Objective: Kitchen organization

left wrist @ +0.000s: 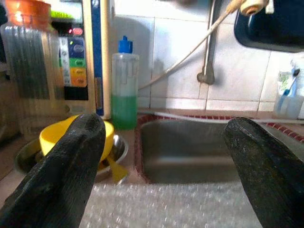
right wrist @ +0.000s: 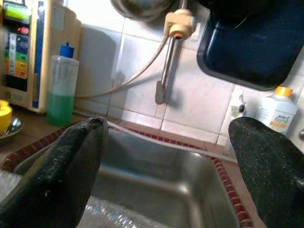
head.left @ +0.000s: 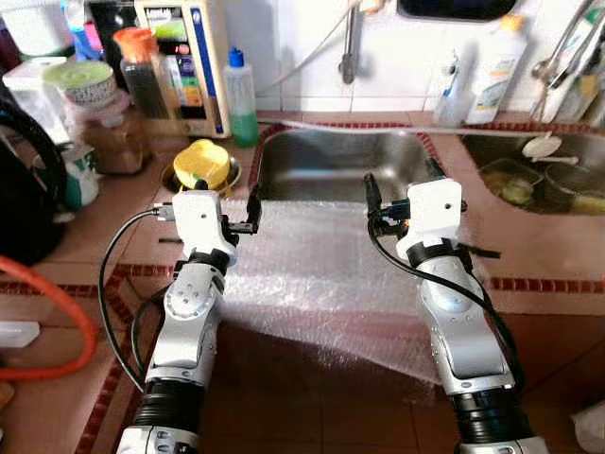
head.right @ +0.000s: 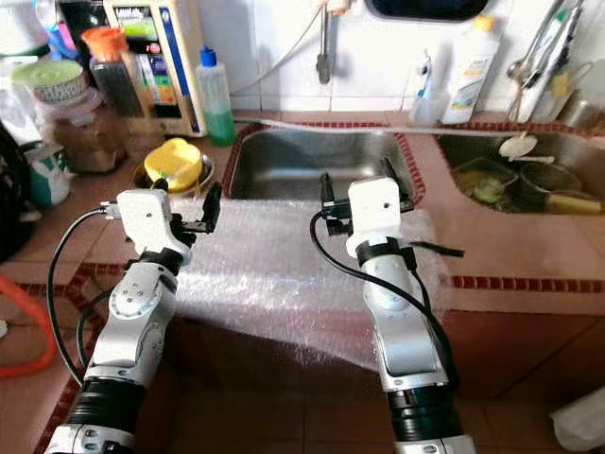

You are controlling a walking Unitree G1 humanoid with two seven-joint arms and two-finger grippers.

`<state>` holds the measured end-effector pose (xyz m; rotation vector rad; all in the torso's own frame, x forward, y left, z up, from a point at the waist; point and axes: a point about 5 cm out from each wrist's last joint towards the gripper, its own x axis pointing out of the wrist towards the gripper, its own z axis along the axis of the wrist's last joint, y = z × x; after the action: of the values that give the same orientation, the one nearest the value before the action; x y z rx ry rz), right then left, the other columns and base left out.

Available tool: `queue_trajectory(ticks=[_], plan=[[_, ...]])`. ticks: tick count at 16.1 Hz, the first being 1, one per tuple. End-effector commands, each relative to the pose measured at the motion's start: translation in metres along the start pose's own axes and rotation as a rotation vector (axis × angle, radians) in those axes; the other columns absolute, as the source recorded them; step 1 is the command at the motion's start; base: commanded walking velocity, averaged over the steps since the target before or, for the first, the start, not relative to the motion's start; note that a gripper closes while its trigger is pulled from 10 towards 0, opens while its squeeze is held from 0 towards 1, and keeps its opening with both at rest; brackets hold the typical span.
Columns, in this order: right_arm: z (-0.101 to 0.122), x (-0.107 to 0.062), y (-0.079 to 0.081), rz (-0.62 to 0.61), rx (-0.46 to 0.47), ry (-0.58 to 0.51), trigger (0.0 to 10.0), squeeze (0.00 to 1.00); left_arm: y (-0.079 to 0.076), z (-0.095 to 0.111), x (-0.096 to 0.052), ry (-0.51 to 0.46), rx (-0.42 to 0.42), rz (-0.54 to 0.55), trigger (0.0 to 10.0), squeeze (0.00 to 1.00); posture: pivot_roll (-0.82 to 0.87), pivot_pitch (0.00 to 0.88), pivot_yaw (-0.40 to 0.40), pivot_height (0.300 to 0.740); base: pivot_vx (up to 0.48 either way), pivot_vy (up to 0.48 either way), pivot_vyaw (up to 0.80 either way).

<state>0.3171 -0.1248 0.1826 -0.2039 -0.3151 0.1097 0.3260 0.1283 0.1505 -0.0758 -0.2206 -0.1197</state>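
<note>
Barely starting — hovering both the left gripper (head.left: 253,210) and right gripper (head.left: 402,189), fingers spread (gripping nothing), over bubble wrap (head.left: 312,274) lying beside the sink (head.left: 336,163); tidying remaining.

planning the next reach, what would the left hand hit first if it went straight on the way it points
Likely the tiled wall behind the sink: the open left hand hovers over the bubble wrap and aims over the basin toward that wall. The green soap bottle stands off that line, though depth is unclear.
</note>
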Motion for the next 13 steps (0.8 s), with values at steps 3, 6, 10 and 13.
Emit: queue_trajectory(ticks=[3,6,10,13], plan=[[0.0053,0.0009,-0.0009,-0.001,-0.004,-0.021,10.0,0.00,0.0009,0.0017,-0.0010,-0.011,-0.005,0.005,10.0,0.00,-0.03,0.000,0.034,0.740,0.310,0.000,0.00],[0.0051,0.0006,-0.0019,0.001,-0.007,-0.020,10.0,0.00,0.0003,0.0008,-0.0017,-0.008,-0.006,0.007,10.0,0.00,-0.03,0.000,0.030,0.740,0.311,0.000,0.00],[0.0043,0.0000,0.0000,0.009,-0.006,-0.016,10.0,0.00,0.0008,0.0008,-0.0019,-0.011,-0.004,0.009,10.0,0.00,-0.03,0.000,0.030,0.740,0.311,0.000,0.00],[0.0042,-0.0006,0.0006,0.013,-0.007,-0.016,10.0,0.00,0.0003,0.0006,-0.0021,-0.011,-0.004,0.005,10.0,0.00,-0.03,0.000,0.030,0.740,0.438,0.000,0.00]])
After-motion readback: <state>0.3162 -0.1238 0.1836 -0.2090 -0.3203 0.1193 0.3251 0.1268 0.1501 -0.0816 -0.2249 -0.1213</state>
